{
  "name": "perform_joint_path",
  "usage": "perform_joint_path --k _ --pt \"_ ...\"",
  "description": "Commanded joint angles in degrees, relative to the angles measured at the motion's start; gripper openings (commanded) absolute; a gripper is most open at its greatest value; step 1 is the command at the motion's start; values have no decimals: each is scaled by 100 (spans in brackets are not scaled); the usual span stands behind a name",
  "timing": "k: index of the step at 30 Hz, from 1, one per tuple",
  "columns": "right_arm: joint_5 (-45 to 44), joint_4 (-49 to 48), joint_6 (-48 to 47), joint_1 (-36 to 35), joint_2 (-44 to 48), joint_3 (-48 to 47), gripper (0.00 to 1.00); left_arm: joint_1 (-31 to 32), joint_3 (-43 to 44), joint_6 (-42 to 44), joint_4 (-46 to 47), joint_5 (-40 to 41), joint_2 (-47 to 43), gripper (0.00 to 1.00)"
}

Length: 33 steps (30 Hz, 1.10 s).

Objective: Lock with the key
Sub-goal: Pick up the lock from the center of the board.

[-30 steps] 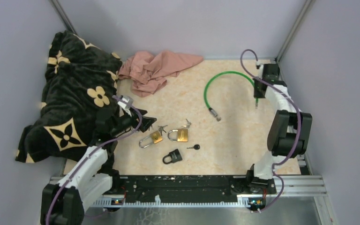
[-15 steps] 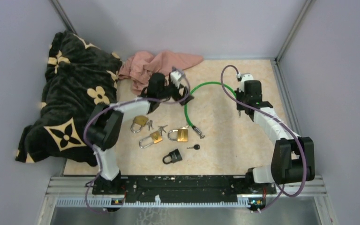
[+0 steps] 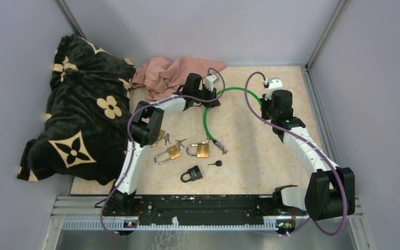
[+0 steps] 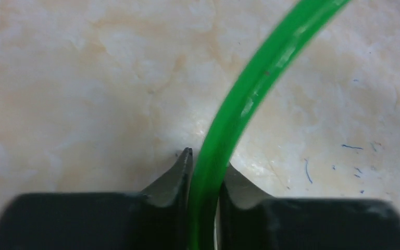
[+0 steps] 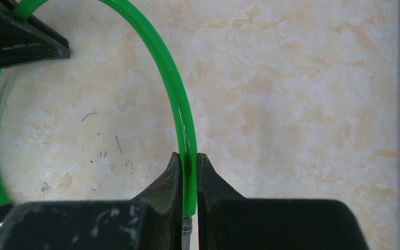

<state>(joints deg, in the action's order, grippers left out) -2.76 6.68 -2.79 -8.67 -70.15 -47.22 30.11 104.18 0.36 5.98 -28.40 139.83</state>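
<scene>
Two brass padlocks (image 3: pixel 169 153) (image 3: pixel 200 150) and a black padlock (image 3: pixel 191 173) lie on the table's near middle. A black-headed key (image 3: pixel 216 163) rests beside them, and a small bunch of keys (image 3: pixel 174 140) lies just behind. Neither gripper is near them. My left gripper (image 3: pixel 212 100) (image 4: pixel 206 161) is at the far middle, shut around a green cable (image 3: pixel 205 121) (image 4: pixel 250 88). My right gripper (image 3: pixel 266 105) (image 5: pixel 189 161) is shut on the same cable (image 5: pixel 172 83) near its metal-tipped end. The left fingers (image 5: pixel 26 44) show in the right wrist view.
A black flowered blanket (image 3: pixel 78 114) is heaped along the left side. A pink cloth (image 3: pixel 174 75) lies at the back, just behind the left arm. The cable's other metal end (image 3: pixel 222 149) rests next to the right brass padlock. Grey walls enclose three sides.
My left arm swung from beside the blanket out to the far middle and closed its jaws round the green cable. The right arm carried the cable's end left and nearer, shifting the loop.
</scene>
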Motion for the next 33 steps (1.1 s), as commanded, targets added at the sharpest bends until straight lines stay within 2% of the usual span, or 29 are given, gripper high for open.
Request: perform_joint_path --k 1,5,6,9,12,13,14,18,23,27,30,33 --pt "9 -569 28 -109 113 1 0 -23 140 136 -247 -1046 -125 2" --pt "254 -473 96 -109 -77 -122 0 -23 -15 19 -109 -1211 -547 0" --pt "411 -421 115 -111 -124 -169 4 -23 -21 19 -110 -1219 -650 0" --pt "478 -237 124 -109 -170 -278 34 6 -103 224 -209 -1218 -1019 0" --pt "404 -176 197 -109 -23 -294 65 29 -550 639 -208 -1265 -1518 0" --pt "379 -173 199 -113 95 -289 87 42 -738 800 -157 -1303 -1771 0" --pt "344 -157 187 -110 211 -287 97 45 -941 895 -71 -1324 -1958 0" --pt "497 71 47 -100 653 -429 98 60 -1403 1290 57 -1496 -2558 0" --pt "1688 1098 -475 -100 889 -988 98 102 -1371 1895 -562 -1441 -3037 0" --pt "2478 1806 -653 -105 942 -1481 97 170 -1761 2610 -842 -1291 -3675 0" --pt "3397 2354 -652 -107 841 -1887 93 232 -2106 2996 -792 -1191 -4210 0" --pt "3963 2601 -671 -104 864 -2014 81 276 -2354 3170 -791 -1113 -4637 0"
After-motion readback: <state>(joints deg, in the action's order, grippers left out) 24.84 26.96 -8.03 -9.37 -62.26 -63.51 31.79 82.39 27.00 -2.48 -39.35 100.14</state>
